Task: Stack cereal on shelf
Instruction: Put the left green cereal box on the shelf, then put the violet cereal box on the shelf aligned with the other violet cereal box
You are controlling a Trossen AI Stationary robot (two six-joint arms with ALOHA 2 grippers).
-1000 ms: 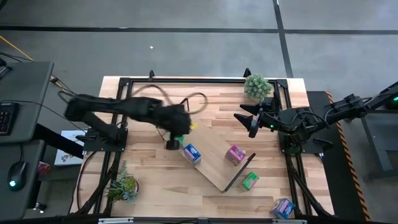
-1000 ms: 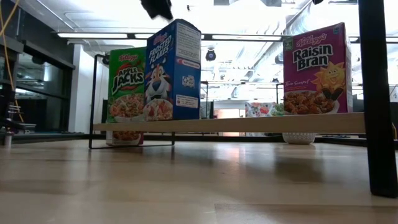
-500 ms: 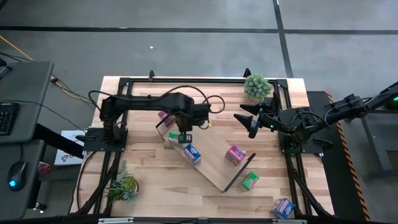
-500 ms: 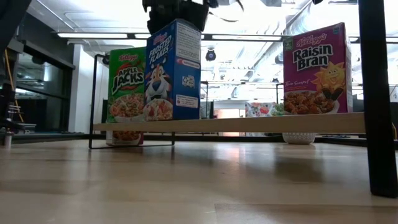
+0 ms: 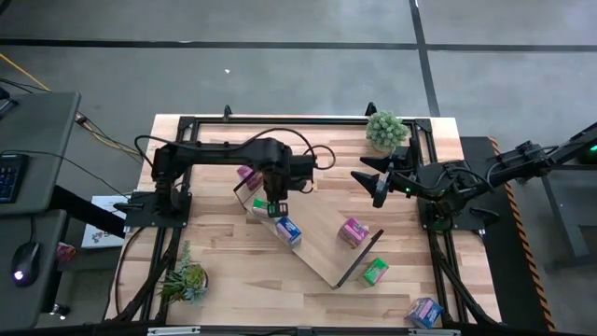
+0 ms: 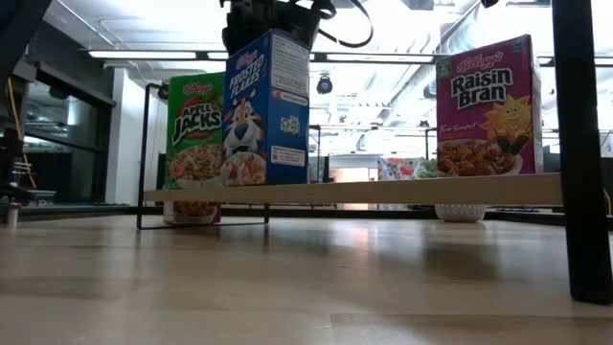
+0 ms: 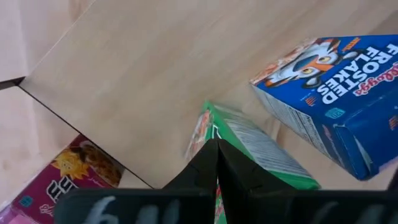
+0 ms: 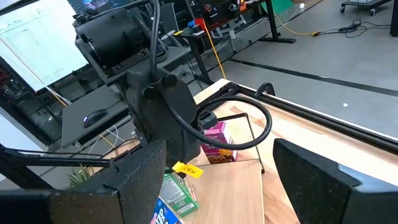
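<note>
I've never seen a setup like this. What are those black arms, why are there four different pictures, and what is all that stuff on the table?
These are two robot arms at a wooden table, each ending in a two-finger gripper. One picture looks straight down from above, one looks level across the tabletop, and the other two come from cameras on the arms' wrists.

A light-wood shelf lies slantwise on the table, with small toy cereal boxes on and around it. The blue box and a pink box stand on the shelf.

The left gripper is over the shelf's end, its fingers shut just above a green box; whether it grips that box, I cannot tell. The right gripper waits open near a potted plant.
</note>
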